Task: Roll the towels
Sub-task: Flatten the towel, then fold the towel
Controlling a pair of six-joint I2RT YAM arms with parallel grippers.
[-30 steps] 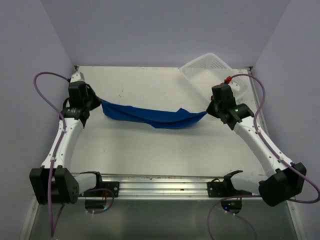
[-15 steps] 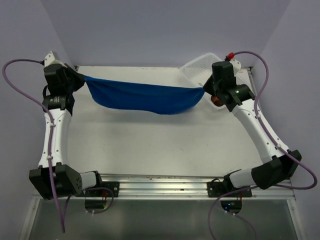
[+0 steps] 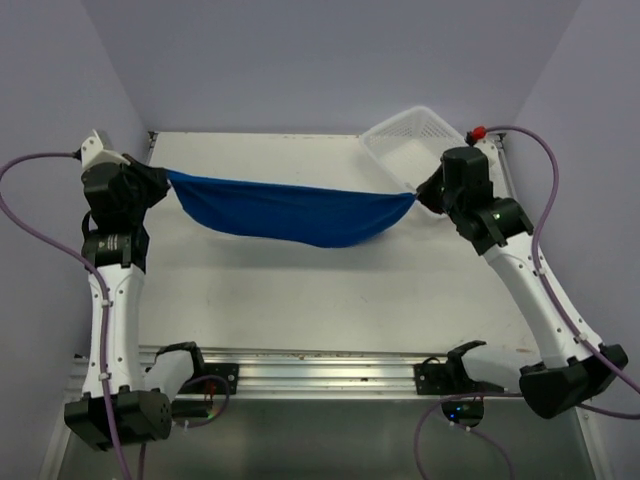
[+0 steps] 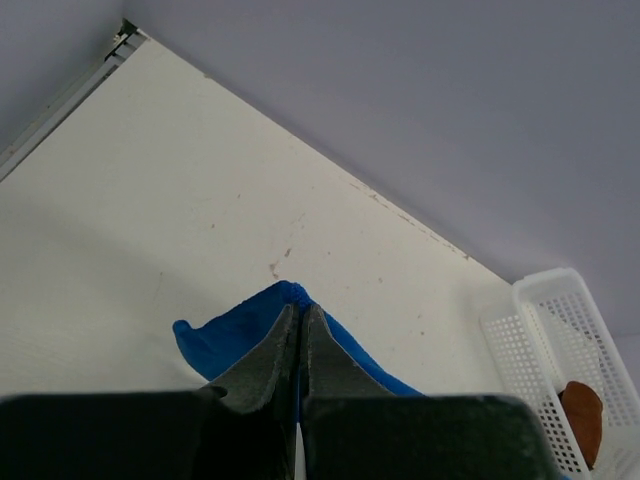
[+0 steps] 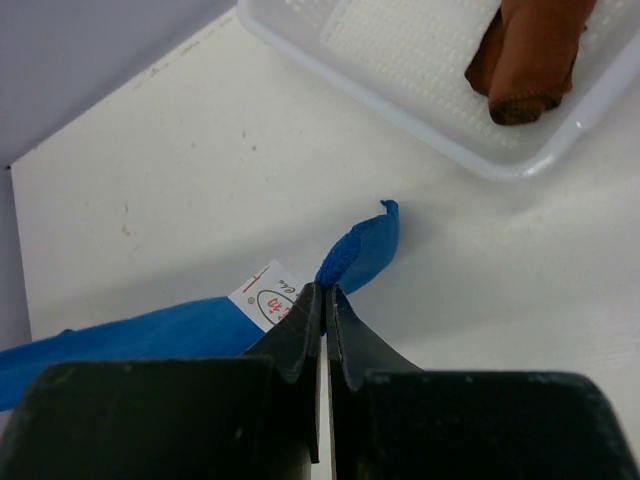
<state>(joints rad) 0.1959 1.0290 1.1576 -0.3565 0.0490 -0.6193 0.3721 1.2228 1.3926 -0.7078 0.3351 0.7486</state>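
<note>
The royal blue towel hangs stretched in the air between both arms, sagging in the middle above the table. My left gripper is shut on its left corner; the blue cloth pokes out past the tips. My right gripper is shut on the right corner, where the blue cloth and a white label stick out beyond the tips. The rust-brown towel lies rolled in the white mesh basket; it also shows in the left wrist view.
The white mesh basket stands at the back right corner of the table, just behind my right gripper. Purple walls close the back and both sides. A metal rail with the arm bases runs along the near edge.
Both grippers have lifted the blue towel from low over the table and pulled it wide. In the last half second both arms came slightly nearer and the right gripper dropped a little.
</note>
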